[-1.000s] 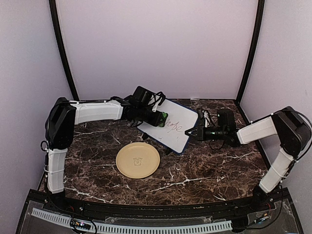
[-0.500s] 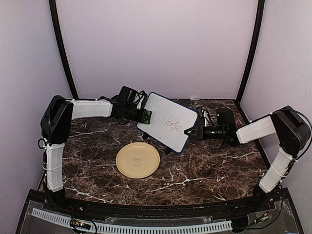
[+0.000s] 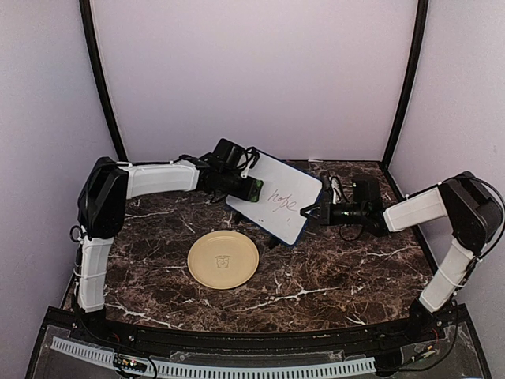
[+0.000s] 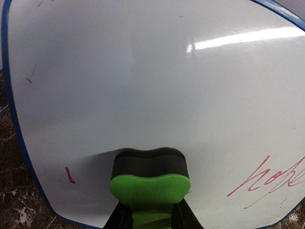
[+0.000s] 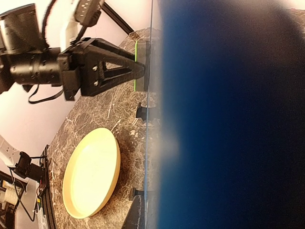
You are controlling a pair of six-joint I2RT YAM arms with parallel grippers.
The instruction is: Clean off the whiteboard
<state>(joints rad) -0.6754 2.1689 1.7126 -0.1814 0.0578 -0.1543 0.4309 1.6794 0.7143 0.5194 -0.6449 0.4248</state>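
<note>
Whiteboard stands tilted on its black feet toward the far middle of the bench, with its blue frame turned at an angle to me. My left hand is clamped on the green eraser. The eraser's dark felt face lies against the white surface, low on the board's left half. To the right of the eraser, the red word "hope" is written on the board. A small red tick sits to the eraser's left, near the frame. My right hand is at the board's right edge. The frame fills that wrist view as a blue blur, and those fingers are closed on it. The tan plate lies flat on the bench, near the board on my side of it and not touching it.
</note>
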